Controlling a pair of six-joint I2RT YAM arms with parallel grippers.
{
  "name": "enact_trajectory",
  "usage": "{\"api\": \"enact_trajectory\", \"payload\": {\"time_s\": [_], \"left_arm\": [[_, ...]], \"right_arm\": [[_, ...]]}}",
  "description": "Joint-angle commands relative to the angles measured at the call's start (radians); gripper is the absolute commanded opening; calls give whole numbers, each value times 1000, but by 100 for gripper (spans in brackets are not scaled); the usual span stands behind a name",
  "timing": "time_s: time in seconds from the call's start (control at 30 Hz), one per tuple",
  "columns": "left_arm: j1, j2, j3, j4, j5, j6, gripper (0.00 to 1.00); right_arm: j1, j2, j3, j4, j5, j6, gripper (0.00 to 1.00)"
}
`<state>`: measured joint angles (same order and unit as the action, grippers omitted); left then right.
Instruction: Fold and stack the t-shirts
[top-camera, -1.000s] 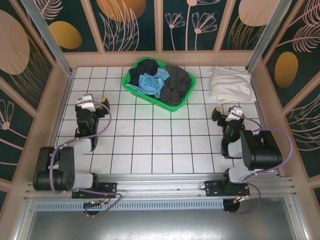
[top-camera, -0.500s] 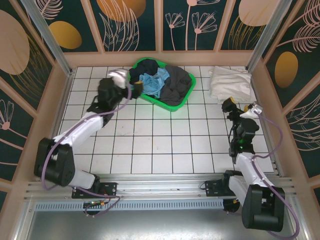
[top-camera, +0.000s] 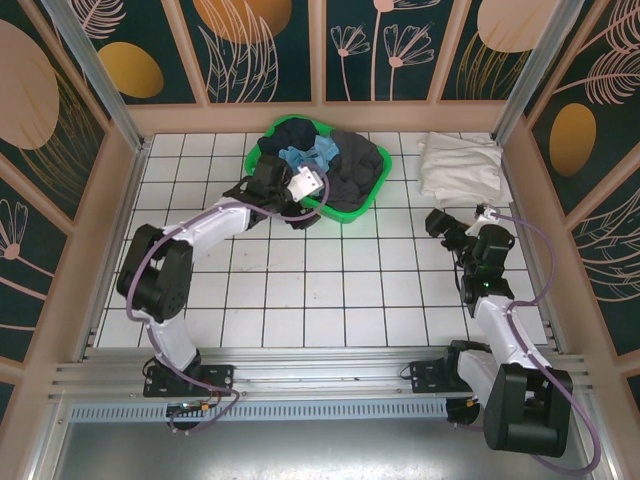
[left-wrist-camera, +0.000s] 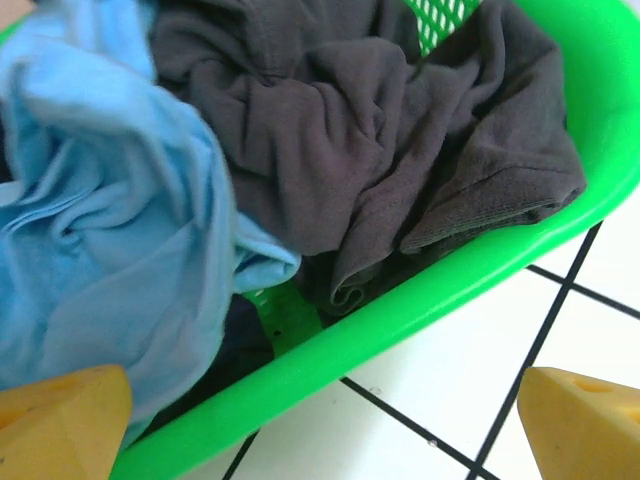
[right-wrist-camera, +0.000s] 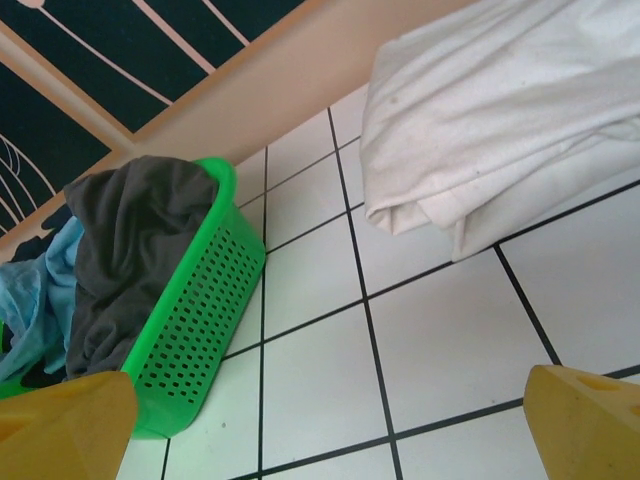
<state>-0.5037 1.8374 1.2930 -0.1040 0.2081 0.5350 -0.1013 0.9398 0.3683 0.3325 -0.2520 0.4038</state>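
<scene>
left claw wide open at basket rim, facing blue shirt and grey shirt heaped inside. best pinch blue only, lift clear of rim. right claw wide too, near white shirt on bench.

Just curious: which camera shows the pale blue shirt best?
Left wrist: the blue shirt looms close, folds clear. Top view shows it small in the green basket; right wrist catches an edge.
</scene>
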Motion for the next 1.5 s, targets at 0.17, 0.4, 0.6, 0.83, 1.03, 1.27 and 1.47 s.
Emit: {"api": "enact_trajectory", "payload": {"time_s": [0.17,0.4,0.6,0.83,1.03,1.27,1.47], "left_arm": [[-47,148,125,-128,-123,138,81],[-48,148,158,-139,-119,119,52],[-47,121,124,-161,-143,101,47],[-60,213,249,-246,-138,117,61],[-67,292,328,-277,-199,120,53],[-66,194,276,-263,-236,9,27],[-60,23,82,-168,-400,-196,12]], "right_arm": [[-29,25,8,9,-44,-8,99],[-39,48,3,20,-72,-2,99],[-47,42,2,16,-84,-2,99],[-49,44,-3,25,-99,1,99],[-52,46,-5,27,-104,0,99],[-57,45,-5,26,-113,3,99],[-59,42,-6,26,-112,6,99]]}}
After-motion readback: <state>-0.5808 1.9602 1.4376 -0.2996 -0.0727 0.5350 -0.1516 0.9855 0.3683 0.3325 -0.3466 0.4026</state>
